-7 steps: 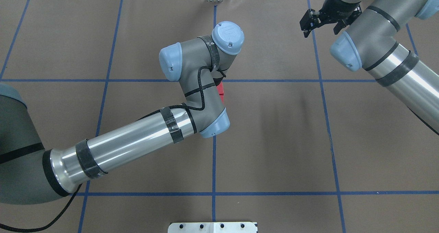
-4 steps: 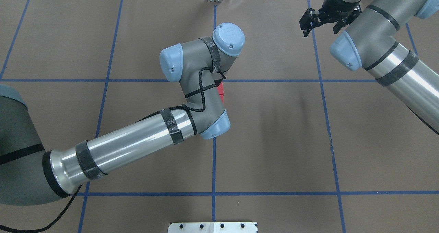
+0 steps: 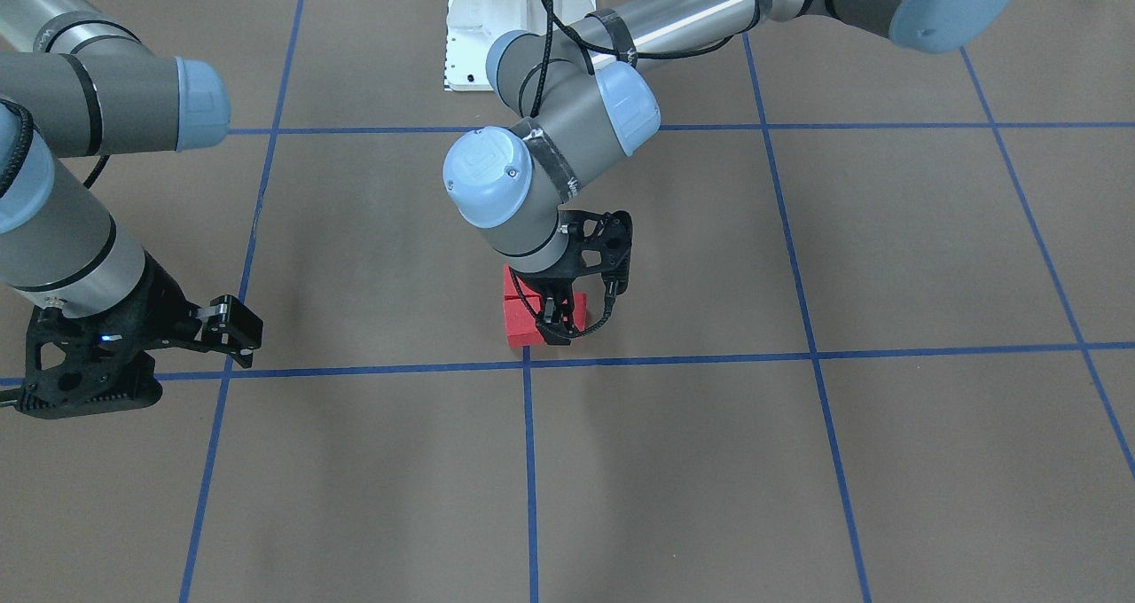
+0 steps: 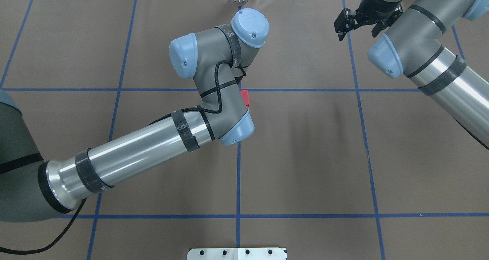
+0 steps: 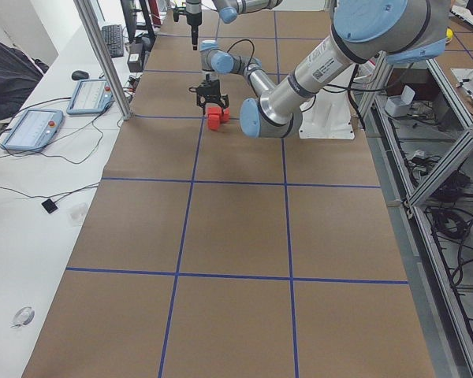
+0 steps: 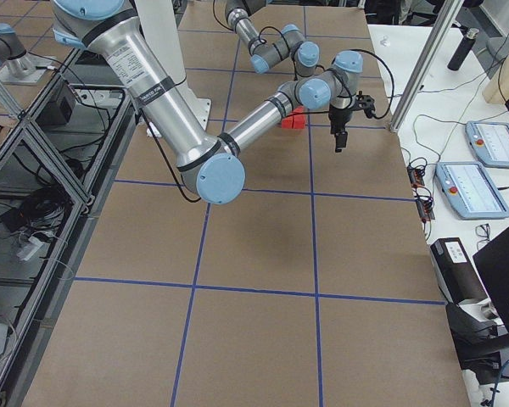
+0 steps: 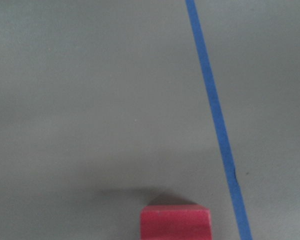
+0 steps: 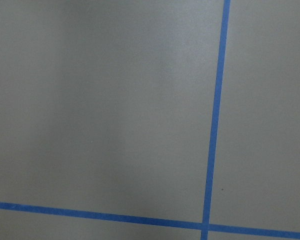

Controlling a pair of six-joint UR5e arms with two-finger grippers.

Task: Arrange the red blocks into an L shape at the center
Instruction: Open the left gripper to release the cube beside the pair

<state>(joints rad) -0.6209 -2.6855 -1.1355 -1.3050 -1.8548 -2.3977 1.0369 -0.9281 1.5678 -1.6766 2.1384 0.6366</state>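
The red blocks (image 3: 525,317) sit touching in a tight cluster just on the robot's side of the center (image 3: 526,364), the tape crossing. My left gripper (image 3: 554,326) hangs slightly tilted over the cluster and hides part of it. In the exterior left view its fingers (image 5: 200,92) look spread, so it is open with nothing held. From overhead only a red sliver (image 4: 245,98) shows beside the left wrist. One block (image 7: 175,222) lies at the bottom edge of the left wrist view. My right gripper (image 4: 357,31) hovers open and empty at the far right of the mat.
Blue tape lines (image 4: 359,111) divide the brown mat into large squares. The white base plate (image 4: 237,253) lies at the near edge. Monitors, tablets and cables (image 5: 63,110) lie on the white bench beyond the far edge.
My left wrist has moved mainly up, and about as much red shows beside it. The right arm has barely moved.
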